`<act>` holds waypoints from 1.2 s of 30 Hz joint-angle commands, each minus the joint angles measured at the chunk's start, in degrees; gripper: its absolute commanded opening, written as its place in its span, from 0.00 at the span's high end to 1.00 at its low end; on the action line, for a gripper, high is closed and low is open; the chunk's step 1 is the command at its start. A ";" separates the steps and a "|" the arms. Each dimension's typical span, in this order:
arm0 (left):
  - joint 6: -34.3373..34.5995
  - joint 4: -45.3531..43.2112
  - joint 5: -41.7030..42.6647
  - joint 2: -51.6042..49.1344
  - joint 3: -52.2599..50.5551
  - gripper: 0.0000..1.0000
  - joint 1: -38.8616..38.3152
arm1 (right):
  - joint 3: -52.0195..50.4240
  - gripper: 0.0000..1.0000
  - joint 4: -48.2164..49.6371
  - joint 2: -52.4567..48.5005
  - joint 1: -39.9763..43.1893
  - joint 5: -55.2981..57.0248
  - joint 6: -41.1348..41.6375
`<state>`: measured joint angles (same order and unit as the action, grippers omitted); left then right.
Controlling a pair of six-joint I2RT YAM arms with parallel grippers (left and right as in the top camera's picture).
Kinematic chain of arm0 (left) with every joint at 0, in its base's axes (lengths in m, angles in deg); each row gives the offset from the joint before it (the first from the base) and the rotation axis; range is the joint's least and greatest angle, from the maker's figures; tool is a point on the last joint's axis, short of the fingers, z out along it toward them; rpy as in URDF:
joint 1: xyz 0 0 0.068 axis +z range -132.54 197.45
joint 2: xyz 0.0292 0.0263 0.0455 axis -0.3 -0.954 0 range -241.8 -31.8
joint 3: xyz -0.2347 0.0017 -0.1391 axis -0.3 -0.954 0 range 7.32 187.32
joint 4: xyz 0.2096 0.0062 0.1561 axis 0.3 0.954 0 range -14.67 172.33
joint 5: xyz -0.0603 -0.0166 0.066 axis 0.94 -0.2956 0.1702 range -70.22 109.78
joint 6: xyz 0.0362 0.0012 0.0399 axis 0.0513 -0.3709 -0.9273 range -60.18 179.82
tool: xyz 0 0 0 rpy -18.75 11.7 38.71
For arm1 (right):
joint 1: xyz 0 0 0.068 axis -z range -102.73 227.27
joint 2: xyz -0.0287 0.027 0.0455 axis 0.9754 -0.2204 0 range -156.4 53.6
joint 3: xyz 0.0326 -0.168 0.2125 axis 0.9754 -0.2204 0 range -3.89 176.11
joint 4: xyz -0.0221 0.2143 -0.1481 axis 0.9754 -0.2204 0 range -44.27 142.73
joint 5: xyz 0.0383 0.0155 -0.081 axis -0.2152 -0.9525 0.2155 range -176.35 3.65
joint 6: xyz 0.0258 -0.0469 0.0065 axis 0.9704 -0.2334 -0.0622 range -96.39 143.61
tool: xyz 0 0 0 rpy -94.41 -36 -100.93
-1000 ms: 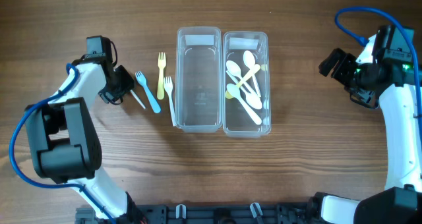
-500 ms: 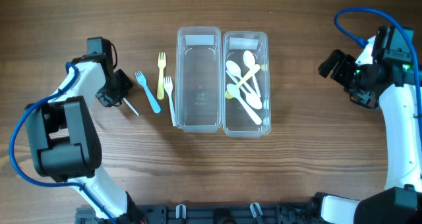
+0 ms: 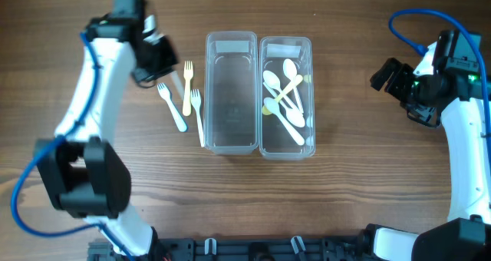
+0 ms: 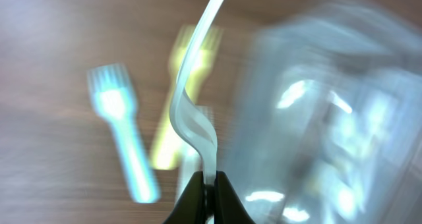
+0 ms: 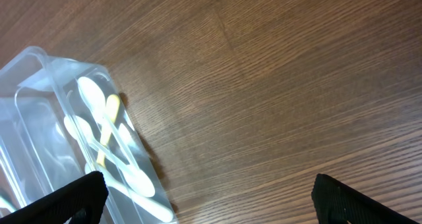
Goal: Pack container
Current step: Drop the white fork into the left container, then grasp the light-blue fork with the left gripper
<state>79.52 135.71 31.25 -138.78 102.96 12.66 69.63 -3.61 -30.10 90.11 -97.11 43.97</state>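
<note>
My left gripper (image 3: 163,64) is shut on the handle of a clear white fork (image 4: 196,112) and holds it above the table, just left of the containers; its jaws show in the left wrist view (image 4: 208,196). Under it lie a blue fork (image 3: 173,109), a yellow fork (image 3: 186,89) and a white fork (image 3: 198,115). The left clear container (image 3: 208,92) is empty. The right clear container (image 3: 311,100) holds several white and yellow spoons (image 3: 284,100). My right gripper (image 3: 386,75) is open and empty, well right of the containers; it also shows in the right wrist view (image 5: 212,204).
The wooden table (image 3: 353,176) carries only the two containers and the forks. In the left wrist view, blurred by motion, the blue fork (image 4: 124,135) and yellow fork (image 4: 179,105) lie left of the empty container (image 4: 330,118).
My left arm has lifted the clear fork off the table and swung up and right towards the containers. The right arm has not moved.
</note>
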 commanded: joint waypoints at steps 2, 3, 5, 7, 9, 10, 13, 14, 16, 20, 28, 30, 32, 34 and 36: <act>-3.08 -0.94 -1.16 2.40 1.14 0.96 -12.39 | -0.17 0.00 0.17 -0.85 -0.02 -0.92 0.68; -3.06 -1.25 -3.74 2.12 1.07 0.96 -14.71 | -0.17 0.00 0.17 -0.85 -0.02 -0.92 0.70; -3.02 -1.49 -10.23 1.07 1.01 0.96 -18.88 | -0.17 0.00 0.15 -0.85 -0.02 -0.92 0.68; -2.75 -1.64 -13.88 -0.57 1.01 0.96 -22.01 | -0.17 0.00 0.13 -0.85 -0.02 -0.92 0.70; -2.32 -2.03 -13.60 -2.82 1.01 0.95 -23.78 | -0.15 0.00 0.04 -0.85 -0.02 -0.92 0.68; -2.10 -2.29 -13.46 -4.37 1.01 0.94 -24.41 | -0.17 0.00 -0.07 -0.85 -0.02 -0.92 0.70; -2.14 -2.73 -13.44 -6.84 1.03 0.84 -25.09 | -0.17 0.00 -0.09 -0.85 -0.02 -0.92 0.68; -2.12 -2.69 -13.44 -7.06 1.03 0.65 -25.09 | -0.17 0.00 -0.09 -0.85 -0.02 -0.92 0.68; -2.14 -2.19 -13.49 -6.80 1.20 0.05 -25.07 | -0.17 0.00 -0.09 -0.85 -0.02 -0.92 0.66; -2.16 1.03 -13.53 -4.11 2.89 0.01 -23.50 | -0.17 0.00 -0.07 -0.85 -0.02 -0.92 0.63; -2.16 3.82 -15.67 0.81 2.91 0.00 -13.60 | -0.17 0.00 -0.11 -0.85 -0.02 -0.92 0.66; -2.12 3.76 -15.63 0.22 2.56 0.00 -10.25 | -0.17 0.00 -0.11 -0.85 -0.02 -0.92 0.68; -0.66 3.45 -15.61 -0.98 1.92 0.01 -6.93 | -0.17 0.00 -0.09 -0.85 -0.02 -0.92 0.66; 2.03 3.30 -15.54 -2.73 1.31 0.07 -4.48 | -0.17 0.00 -0.09 -0.85 -0.02 -0.92 0.68; 4.00 3.28 -15.37 -4.83 0.39 0.13 -2.43 | -0.17 0.00 -0.09 -0.85 -0.02 -0.92 0.68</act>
<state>79.46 139.12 16.38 -139.93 104.93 7.04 69.63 -3.65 -30.10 90.11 -97.11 43.97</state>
